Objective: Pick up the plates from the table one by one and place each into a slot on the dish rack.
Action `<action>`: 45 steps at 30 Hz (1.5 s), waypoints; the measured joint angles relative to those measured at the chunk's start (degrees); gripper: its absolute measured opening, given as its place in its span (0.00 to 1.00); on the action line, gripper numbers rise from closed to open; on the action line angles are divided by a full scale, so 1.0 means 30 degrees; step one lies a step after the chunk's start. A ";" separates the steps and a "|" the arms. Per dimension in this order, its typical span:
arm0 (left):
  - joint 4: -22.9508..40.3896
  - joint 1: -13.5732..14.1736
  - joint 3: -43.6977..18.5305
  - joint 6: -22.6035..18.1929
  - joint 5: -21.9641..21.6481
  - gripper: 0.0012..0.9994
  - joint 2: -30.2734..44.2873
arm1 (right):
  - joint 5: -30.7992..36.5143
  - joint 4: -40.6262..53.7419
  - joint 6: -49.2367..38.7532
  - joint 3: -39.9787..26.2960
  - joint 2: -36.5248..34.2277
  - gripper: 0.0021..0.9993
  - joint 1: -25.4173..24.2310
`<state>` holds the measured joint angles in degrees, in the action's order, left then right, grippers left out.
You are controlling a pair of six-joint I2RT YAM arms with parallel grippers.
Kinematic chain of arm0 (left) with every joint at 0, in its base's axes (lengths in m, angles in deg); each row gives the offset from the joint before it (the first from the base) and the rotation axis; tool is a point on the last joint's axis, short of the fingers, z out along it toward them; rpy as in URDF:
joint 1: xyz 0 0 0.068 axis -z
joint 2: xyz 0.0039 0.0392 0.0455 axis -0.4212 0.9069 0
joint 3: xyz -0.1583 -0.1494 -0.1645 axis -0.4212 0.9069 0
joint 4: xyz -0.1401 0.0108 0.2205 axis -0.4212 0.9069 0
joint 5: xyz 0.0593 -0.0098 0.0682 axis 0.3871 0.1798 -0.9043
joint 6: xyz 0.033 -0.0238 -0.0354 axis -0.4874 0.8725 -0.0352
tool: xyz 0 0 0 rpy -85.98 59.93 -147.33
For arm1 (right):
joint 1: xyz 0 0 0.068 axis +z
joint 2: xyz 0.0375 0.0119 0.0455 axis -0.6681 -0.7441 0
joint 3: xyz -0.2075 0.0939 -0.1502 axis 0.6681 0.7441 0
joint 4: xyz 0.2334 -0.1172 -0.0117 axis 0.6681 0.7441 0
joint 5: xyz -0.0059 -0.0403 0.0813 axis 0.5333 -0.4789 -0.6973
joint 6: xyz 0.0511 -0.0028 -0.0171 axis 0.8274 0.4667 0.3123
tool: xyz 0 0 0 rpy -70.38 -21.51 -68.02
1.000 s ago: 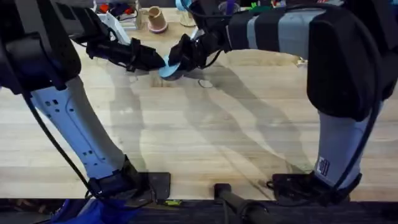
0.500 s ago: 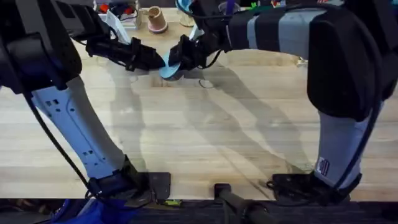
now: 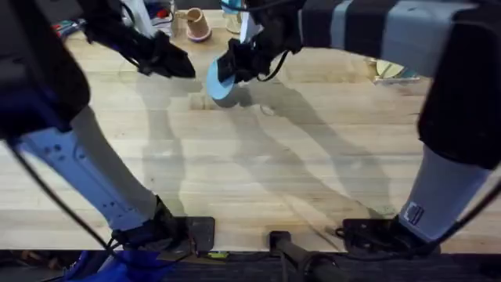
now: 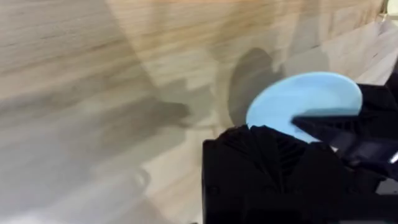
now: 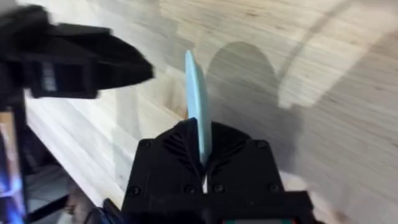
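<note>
A pale sky blue plate hangs on edge above the far middle of the table. My right gripper is shut on its rim, and the right wrist view shows the plate standing thin between that gripper's black fingers. My left gripper sits a short way left of the plate, apart from it, with its fingers together and nothing held. From the left wrist, the plate lies just beyond the left gripper. A small light wooden piece stands at the far edge.
Small colourful items crowd the table's far edge near the wooden piece. The dish rack stands at the far right. Both arm bases sit along the near edge, with bare wood between them and the grippers.
The left gripper has drawn back to the left, off the plate's edge. The right gripper keeps hold of the blue plate and has lifted it slightly. Both arms now stand higher.
</note>
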<state>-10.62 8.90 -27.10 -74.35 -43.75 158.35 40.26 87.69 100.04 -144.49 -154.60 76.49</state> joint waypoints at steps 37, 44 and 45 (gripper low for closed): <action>0.6979 0.0000 -0.0292 -0.0471 -0.4653 0.04 -1.6820 | 0.9751 1.1489 -0.8749 -0.0213 1.4024 0.03 -0.5197; 0.7587 0.0000 -0.0292 -0.0118 -0.5431 0.04 -1.8222 | 1.2194 1.3322 -0.9140 -0.0213 1.6172 0.03 -0.5931; 0.7649 0.0000 -0.0292 -0.0118 -0.5525 0.04 -1.8336 | 1.2666 1.3452 -0.9193 -0.0213 1.6485 0.03 -0.5967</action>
<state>12.33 8.90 -27.97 -74.71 -60.32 103.35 78.26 128.04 72.46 -145.13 -105.15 58.59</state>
